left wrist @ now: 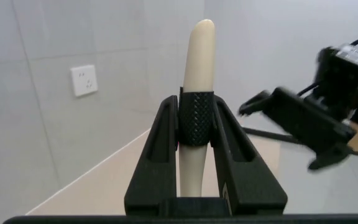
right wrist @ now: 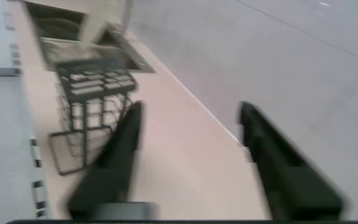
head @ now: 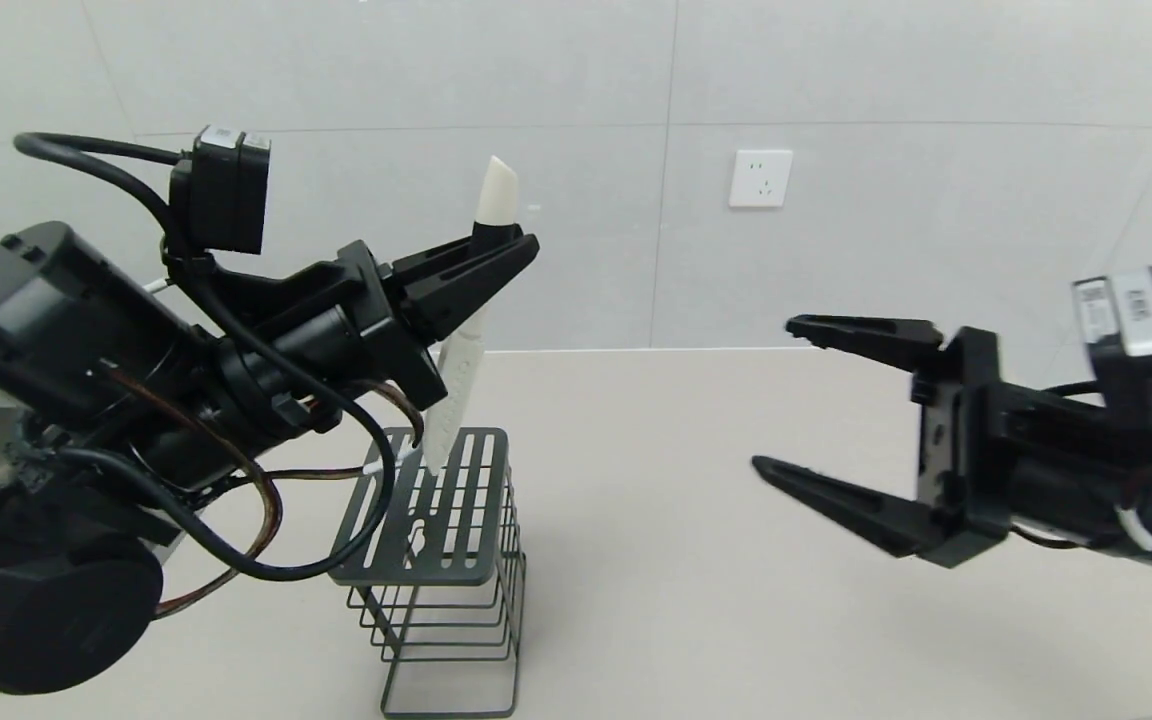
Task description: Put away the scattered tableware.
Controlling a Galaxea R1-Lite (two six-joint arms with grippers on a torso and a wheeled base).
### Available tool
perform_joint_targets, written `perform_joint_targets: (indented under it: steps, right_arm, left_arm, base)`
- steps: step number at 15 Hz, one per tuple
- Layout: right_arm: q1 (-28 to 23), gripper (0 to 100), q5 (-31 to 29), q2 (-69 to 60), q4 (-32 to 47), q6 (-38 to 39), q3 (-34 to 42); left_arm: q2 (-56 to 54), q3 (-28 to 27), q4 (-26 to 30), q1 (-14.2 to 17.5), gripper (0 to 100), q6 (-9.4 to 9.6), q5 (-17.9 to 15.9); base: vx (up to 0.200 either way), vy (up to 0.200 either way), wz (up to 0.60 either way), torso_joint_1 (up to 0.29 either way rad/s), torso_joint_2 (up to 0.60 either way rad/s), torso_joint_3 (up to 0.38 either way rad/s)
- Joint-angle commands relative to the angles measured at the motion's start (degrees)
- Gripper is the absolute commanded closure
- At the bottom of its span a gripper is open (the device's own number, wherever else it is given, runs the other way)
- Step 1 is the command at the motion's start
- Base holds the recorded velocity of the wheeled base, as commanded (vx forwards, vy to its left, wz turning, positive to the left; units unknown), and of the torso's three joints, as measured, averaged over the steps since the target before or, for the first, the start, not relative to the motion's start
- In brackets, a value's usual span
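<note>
Left hand (head: 514,248) is clenched on the handle of the white knife (head: 458,385), blade below it over the rack (head: 436,505); likely light, stiff, slippery; right hand (head: 774,395) released.

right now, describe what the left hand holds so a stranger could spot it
On the beige counter stands a dark wire rack with a slotted top. Just above it, the left hand grips a white knife, blade pointing down at the slots. Hand and rack are dark; it alone is white.
</note>
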Motion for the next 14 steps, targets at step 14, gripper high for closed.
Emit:
perform_joint_targets:
  steps: [14]
  right_arm:
    - [-28.18,100,4.54,-63.01,15.66,0.8,25.7]
  left_arm:
    - [-8.65,-7.53,27.8,-11.24,100,10.6,40.05]
  base:
    - [0.0,0.0,0.0,0.0,0.0,0.0]
